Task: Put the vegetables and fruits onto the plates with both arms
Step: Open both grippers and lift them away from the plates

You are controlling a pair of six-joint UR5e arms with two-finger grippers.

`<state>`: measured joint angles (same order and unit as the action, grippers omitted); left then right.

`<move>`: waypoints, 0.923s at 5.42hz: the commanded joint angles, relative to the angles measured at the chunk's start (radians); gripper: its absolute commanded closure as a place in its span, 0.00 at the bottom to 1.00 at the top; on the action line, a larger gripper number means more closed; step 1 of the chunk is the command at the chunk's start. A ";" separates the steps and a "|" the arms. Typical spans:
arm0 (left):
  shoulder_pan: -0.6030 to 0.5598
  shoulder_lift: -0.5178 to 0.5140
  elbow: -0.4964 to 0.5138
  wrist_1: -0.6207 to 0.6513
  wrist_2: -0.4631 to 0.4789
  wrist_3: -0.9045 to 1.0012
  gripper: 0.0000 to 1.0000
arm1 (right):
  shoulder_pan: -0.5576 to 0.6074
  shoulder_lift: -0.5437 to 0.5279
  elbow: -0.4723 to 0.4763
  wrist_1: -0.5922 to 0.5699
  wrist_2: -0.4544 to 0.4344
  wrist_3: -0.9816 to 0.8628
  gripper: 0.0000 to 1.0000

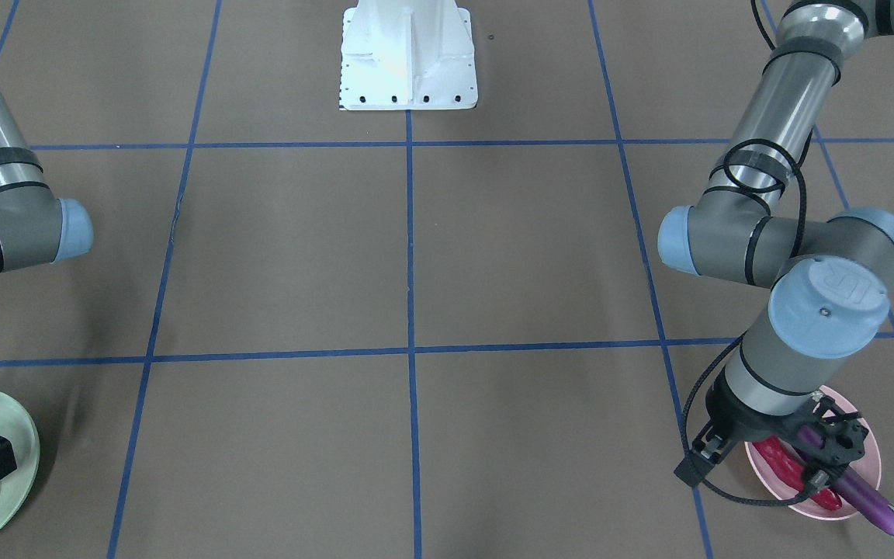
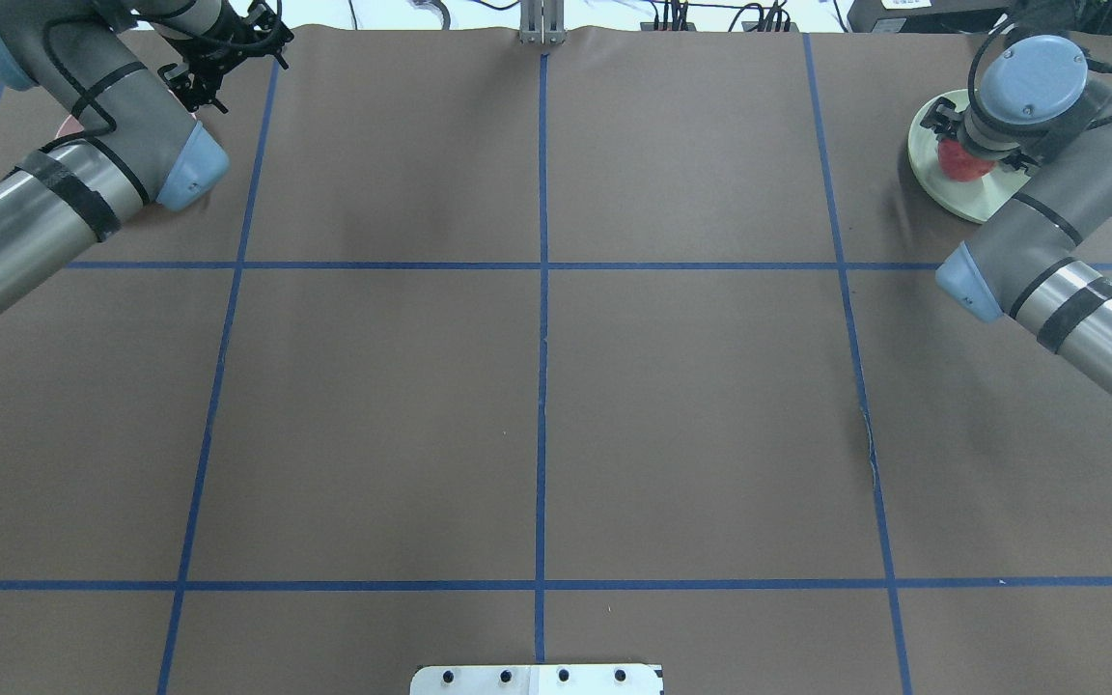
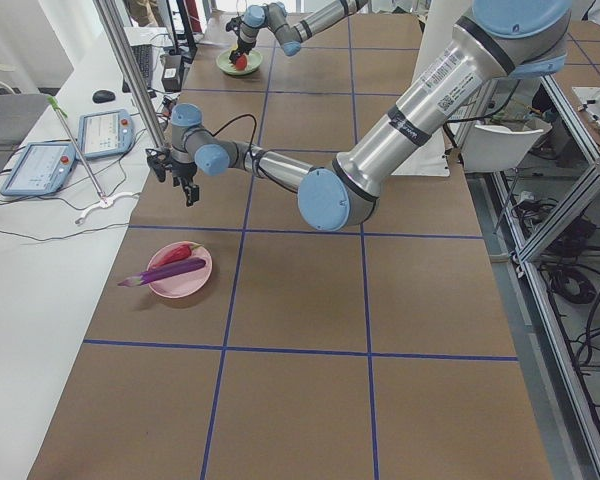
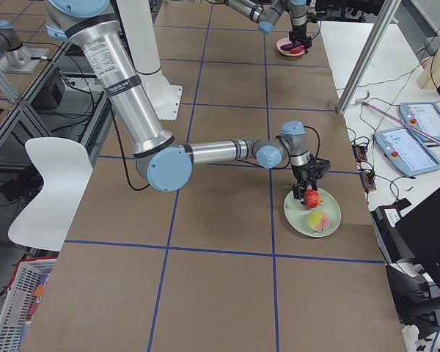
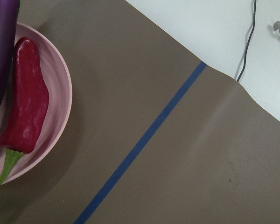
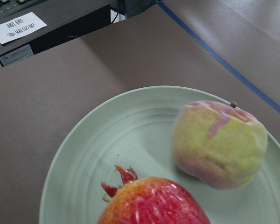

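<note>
The pale pink plate [image 1: 871,435] holds the red chili [image 5: 30,98] and the purple eggplant [image 1: 866,501], whose stem end hangs over the rim. My left gripper [image 1: 831,458] hangs beside that plate, looks open and holds nothing; the exterior left view shows it [image 3: 180,185] well clear of the plate [image 3: 195,287]. The mint green plate [image 6: 130,140] holds the peach [image 6: 219,144]. My right gripper [image 4: 309,189] is open around the pomegranate [image 6: 154,205] just over the green plate [image 4: 331,207], beside the peach [image 4: 317,220].
The white base block [image 1: 408,62] stands at the table's robot side. Both plates sit near the table's far edge, at opposite ends. A black box with a label [image 6: 51,28] and control pendants [image 3: 105,130] lie just beyond that edge.
</note>
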<state>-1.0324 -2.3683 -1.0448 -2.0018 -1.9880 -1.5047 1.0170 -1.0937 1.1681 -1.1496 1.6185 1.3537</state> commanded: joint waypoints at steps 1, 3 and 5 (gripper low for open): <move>0.000 -0.003 -0.001 0.000 -0.002 0.000 0.00 | 0.011 0.003 0.011 0.002 0.003 -0.030 0.00; 0.000 0.001 -0.087 0.082 -0.002 0.001 0.00 | 0.032 -0.024 0.109 -0.012 0.017 -0.102 0.00; 0.005 0.109 -0.272 0.083 -0.012 0.020 0.00 | 0.040 -0.127 0.277 -0.010 0.201 -0.139 0.00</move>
<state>-1.0293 -2.3210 -1.2262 -1.9203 -1.9948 -1.4926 1.0524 -1.1714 1.3663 -1.1602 1.7344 1.2305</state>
